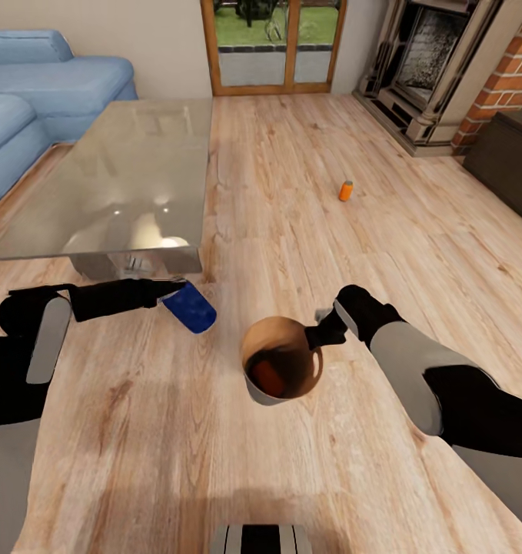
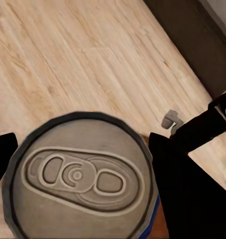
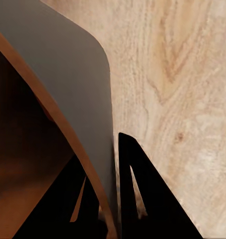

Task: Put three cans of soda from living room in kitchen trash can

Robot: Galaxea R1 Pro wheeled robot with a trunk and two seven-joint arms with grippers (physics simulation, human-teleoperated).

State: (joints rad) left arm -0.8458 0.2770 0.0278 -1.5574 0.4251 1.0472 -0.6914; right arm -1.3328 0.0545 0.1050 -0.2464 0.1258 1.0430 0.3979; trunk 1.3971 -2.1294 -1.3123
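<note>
Head view: the glass-topped low table [image 1: 130, 169] stands beyond the left gripper [image 1: 172, 291], which clamps the tilted blue soda can [image 1: 190, 308]. The right gripper [image 1: 322, 332] pinches the rim of the wooden trash can [image 1: 282, 368], an orange soda can [image 1: 266, 375] inside. Another orange can [image 1: 345, 190] stands on the plank floor [image 1: 307, 154] well beyond.

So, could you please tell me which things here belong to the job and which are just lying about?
Job:
- blue soda can, in left gripper
- trash can, rim held by right gripper
- orange can inside it
- orange can on floor

Lying about:
- glass table
- blue sofa
- fireplace
</note>
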